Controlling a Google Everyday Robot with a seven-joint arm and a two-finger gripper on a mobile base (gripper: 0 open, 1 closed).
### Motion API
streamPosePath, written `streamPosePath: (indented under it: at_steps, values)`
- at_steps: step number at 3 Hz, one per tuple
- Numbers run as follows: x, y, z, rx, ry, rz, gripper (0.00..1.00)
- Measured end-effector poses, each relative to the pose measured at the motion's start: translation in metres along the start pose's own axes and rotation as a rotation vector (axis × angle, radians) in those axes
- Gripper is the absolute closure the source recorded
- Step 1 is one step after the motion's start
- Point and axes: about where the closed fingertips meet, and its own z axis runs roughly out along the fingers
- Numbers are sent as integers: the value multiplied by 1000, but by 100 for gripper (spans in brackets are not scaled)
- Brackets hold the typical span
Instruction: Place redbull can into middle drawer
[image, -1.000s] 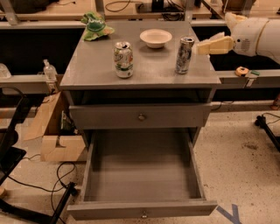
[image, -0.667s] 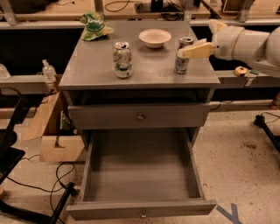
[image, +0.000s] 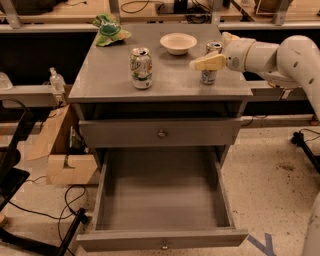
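Note:
The redbull can (image: 209, 76), slim and silver, stands upright on the right side of the grey cabinet top (image: 170, 80). My gripper (image: 208, 50) reaches in from the right at the can's height. One cream finger (image: 205, 62) crosses in front of the can and the other shows behind it, so the jaws straddle the can and look open. The middle drawer (image: 162, 239) is pulled out wide below, a deep grey box with nothing in it and a small round knob on its front.
A white-and-green can (image: 141, 67) stands at the middle left of the top. A white bowl (image: 178, 43) and a green bag (image: 110, 30) sit at the back. A shut drawer front (image: 120, 134) lies above the open drawer. A cardboard box (image: 65, 160) stands on the floor left.
My gripper has moved left from beside the can to around it. The can has not moved. The view has not shifted.

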Motion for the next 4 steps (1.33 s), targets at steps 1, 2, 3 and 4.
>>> streamPosePath:
  at_steps: [1,2,3,4]
  values:
    - [19,-10,8,8,12,95,16]
    - [20,-8,11,4,12,100,39]
    - [20,-6,14,-1,12,102,63]
    - [20,-4,16,-5,11,103,86]
